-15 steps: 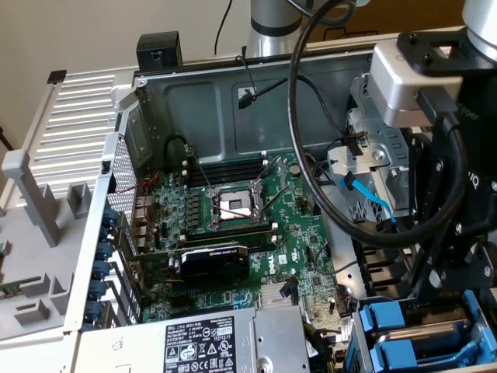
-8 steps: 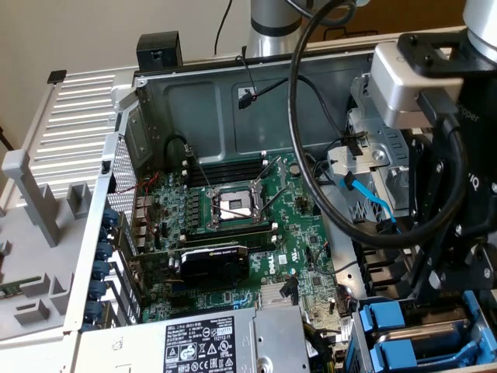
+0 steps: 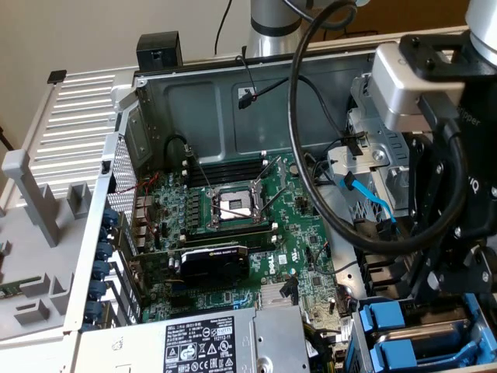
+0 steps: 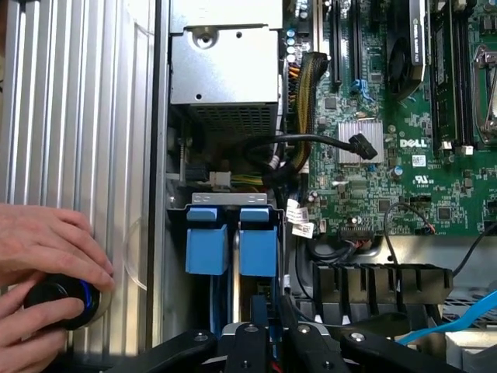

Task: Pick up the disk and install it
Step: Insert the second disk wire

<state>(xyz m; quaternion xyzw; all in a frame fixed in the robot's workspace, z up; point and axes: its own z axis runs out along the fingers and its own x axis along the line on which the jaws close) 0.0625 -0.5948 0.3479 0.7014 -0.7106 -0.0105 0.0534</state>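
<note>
The disk (image 4: 256,247), in its bright blue carrier, stands in the drive bay at the corner of the open computer case, beside a second blue carrier (image 4: 206,237). In the exterior view the disk (image 3: 387,320) lies at the lower right, just under my gripper (image 3: 425,294). In the wrist view my gripper (image 4: 272,342) sits at the carrier's near end. Its black fingers (image 4: 248,336) stand close together, shut on the carrier's edge. Most of the drive's metal body is hidden inside the bay.
A silver power-supply box (image 3: 233,342) sits next to the bay. The green motherboard (image 3: 233,210) fills the case floor. A thick black cable (image 3: 299,116) loops over it and a blue cable (image 3: 373,206) hangs near my arm. A person's hand (image 4: 46,256) rests on a black knob (image 4: 58,299) on the ribbed panel.
</note>
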